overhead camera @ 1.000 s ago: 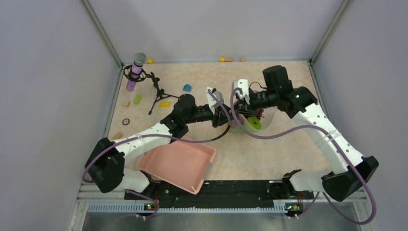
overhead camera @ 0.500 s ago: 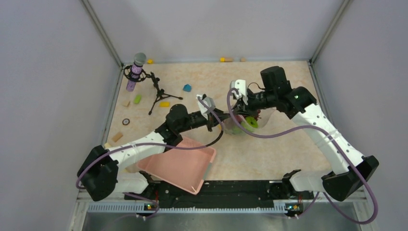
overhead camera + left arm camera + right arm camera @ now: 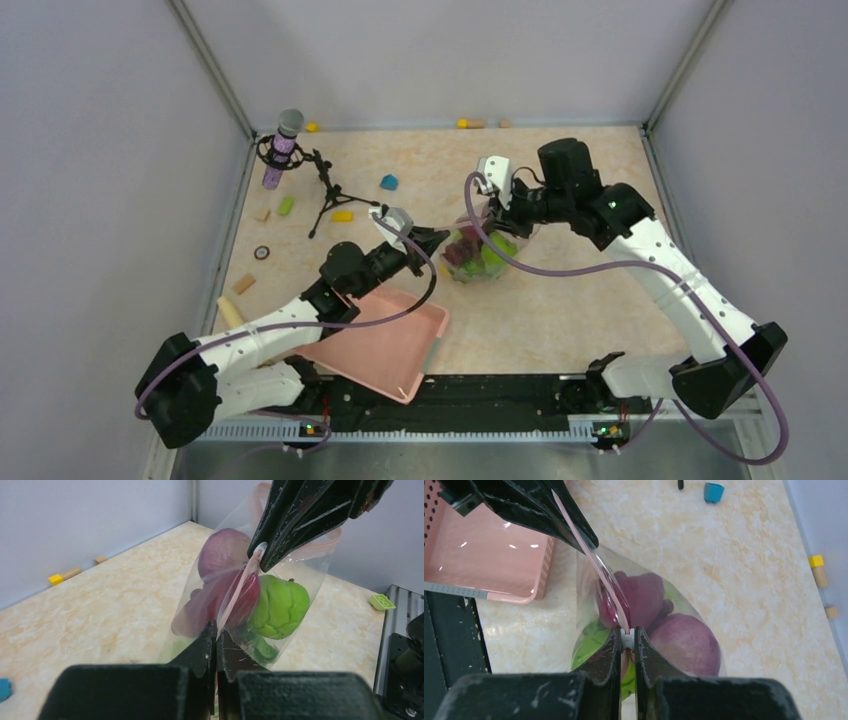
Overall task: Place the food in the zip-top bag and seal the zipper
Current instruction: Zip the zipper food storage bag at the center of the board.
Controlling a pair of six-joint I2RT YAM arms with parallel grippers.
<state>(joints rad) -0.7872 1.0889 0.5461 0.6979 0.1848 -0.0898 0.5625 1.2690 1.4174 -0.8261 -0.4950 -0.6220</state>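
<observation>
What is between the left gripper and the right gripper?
The zipper, stretched from the left gripper to the right gripper; both wrist views show it.

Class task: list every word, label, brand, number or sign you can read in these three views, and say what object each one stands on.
No text can be read in any view.
The zip-top bag, its zipper and the pink basket show no print.
The small ring and the microphone are too small to tell whether they bear marks.
</observation>
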